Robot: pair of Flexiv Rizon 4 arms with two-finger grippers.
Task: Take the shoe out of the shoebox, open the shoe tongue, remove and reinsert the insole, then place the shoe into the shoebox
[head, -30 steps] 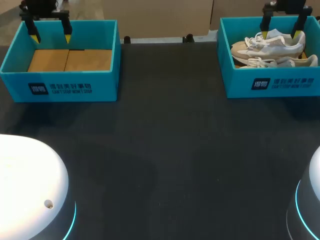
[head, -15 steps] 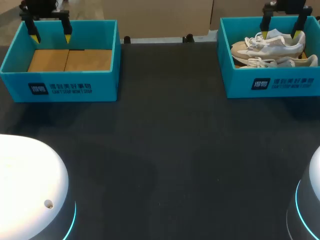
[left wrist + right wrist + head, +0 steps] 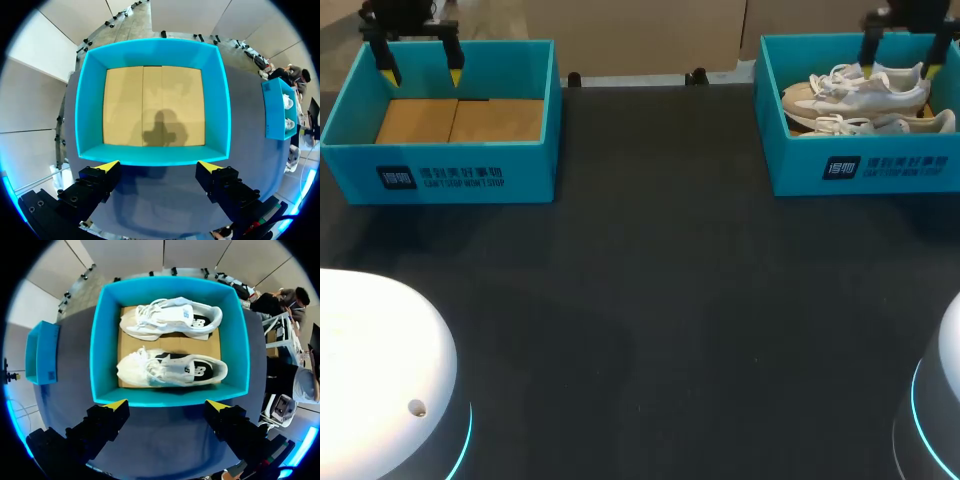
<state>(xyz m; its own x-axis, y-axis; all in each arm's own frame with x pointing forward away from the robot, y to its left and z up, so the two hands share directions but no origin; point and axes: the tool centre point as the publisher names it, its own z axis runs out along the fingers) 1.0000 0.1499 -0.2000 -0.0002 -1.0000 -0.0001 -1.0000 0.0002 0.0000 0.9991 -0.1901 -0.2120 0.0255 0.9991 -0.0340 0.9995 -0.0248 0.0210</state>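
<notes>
Upper right of head view: open teal cardboard shoebox [image 3: 865,170] w/ two white lace-up sneakers side by side on its brown floor, toes to frame left. The rear sneaker [image 3: 855,90] sits nearer the back wall; the front sneaker [image 3: 885,125] lies betw. it & the front wall. Over the rear one hangs the right gripper [image 3: 898,70], jaws wide, nothing in them. Upper left: second teal shoebox [image 3: 470,175], brown cardboard floor; the left gripper [image 3: 421,75] is above its back edge, jaws wide, holding nothing. Betw. the boxes, dark table [image 3: 650,300].
</notes>
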